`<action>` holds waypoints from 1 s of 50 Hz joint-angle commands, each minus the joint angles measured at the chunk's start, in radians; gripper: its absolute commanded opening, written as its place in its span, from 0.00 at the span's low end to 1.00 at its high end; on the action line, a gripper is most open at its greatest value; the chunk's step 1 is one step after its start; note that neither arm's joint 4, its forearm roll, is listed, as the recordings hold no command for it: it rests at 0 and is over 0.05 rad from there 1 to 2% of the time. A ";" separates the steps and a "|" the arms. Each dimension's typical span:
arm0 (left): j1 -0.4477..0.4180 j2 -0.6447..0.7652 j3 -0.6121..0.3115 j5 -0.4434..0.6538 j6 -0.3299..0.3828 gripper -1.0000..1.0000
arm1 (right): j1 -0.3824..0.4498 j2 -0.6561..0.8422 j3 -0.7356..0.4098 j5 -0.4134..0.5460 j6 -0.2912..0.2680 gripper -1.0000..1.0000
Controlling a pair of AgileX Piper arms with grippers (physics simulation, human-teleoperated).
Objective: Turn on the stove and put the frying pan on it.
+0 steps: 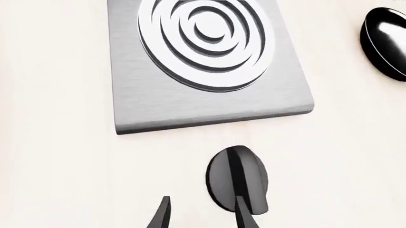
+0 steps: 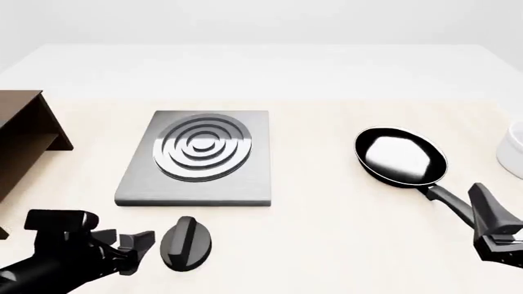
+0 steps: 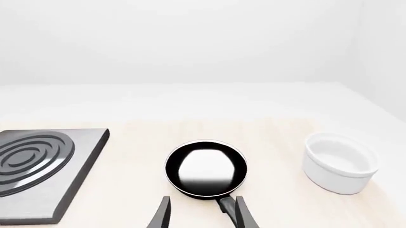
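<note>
The stove (image 2: pixel 196 184) is a grey slab with a silver ringed burner (image 2: pixel 202 149), lying left of centre; its slab (image 1: pixel 209 107) also shows in the left wrist view. The black oval knob (image 2: pixel 185 243) sits just in front of it. My left gripper (image 2: pixel 141 248) is open right beside the knob (image 1: pixel 238 178), and one fingertip (image 1: pixel 244 216) overlaps the knob's edge. The frying pan (image 2: pixel 402 156) rests on the table to the right. My right gripper (image 2: pixel 489 223) is open with the pan's handle (image 3: pixel 227 205) between its fingers, close to one finger (image 3: pixel 244 213).
A white cup (image 2: pixel 515 150) stands at the right edge, beside the pan; it appears as a white cup (image 3: pixel 339 163) in the right wrist view. A brown wooden shelf (image 2: pixel 24 141) stands at the left edge, next to the stove.
</note>
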 commanded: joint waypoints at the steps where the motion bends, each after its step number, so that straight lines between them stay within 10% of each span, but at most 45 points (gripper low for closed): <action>1: 0.004 0.078 0.015 -0.088 -0.015 1.00 | 0.000 0.012 0.000 -0.010 0.006 1.00; 20: -0.066 0.291 0.054 -0.344 -0.156 1.00 | -0.001 -0.008 0.000 0.015 0.004 1.00; 25: -0.159 0.343 0.066 -0.418 -0.282 1.00 | 0.002 0.013 -0.001 0.002 0.001 1.00; 26: -0.246 0.343 0.067 -0.481 -0.473 1.00 | 0.004 0.036 0.000 -0.011 0.001 1.00; 29: -0.277 0.371 0.067 -0.534 -0.526 1.00 | 0.005 0.048 0.000 -0.017 0.001 1.00; 30: -0.269 0.198 0.067 -0.500 -0.635 1.00 | 0.005 0.119 0.000 -0.067 -0.001 1.00; 43: -0.275 0.078 0.067 -0.420 -0.683 1.00 | 0.005 0.120 0.000 -0.071 0.001 1.00; 50: -0.291 -0.408 0.067 0.046 -0.646 1.00 | 0.005 0.123 0.000 -0.072 0.001 1.00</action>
